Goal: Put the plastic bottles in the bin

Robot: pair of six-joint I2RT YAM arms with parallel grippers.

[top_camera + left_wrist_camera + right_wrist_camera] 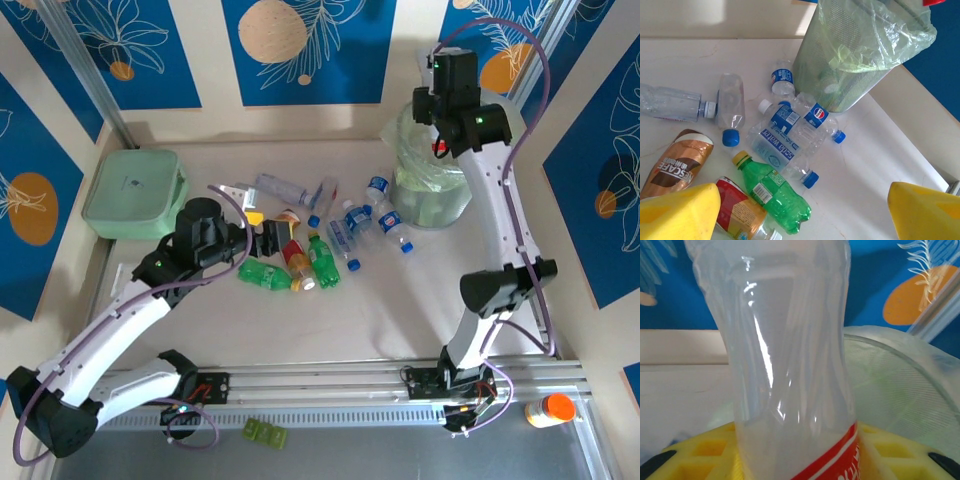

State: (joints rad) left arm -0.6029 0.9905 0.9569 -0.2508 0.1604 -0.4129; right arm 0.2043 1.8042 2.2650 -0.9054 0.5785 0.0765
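We see one clear red-labelled bottle (pixel 790 365) clenched between the right fingers (pixel 700 460), held at the far right by the rim of the bin (pixel 440 205), whose pale green liner bag shows through its wall. The other bottles (pixel 320 240) lie scattered on the worktop (pixel 400 320) just left of the bin, blue-capped clear ones nearest it and green ones on the near side, and the left fingers (pixel 680 212) hang spread wide above that pile, grasping nothing. Farther out, a mint-green box (pixel 133 193) sits at the far left and a small orange-and-white bottle (pixel 548 409) lies at the near right corner.
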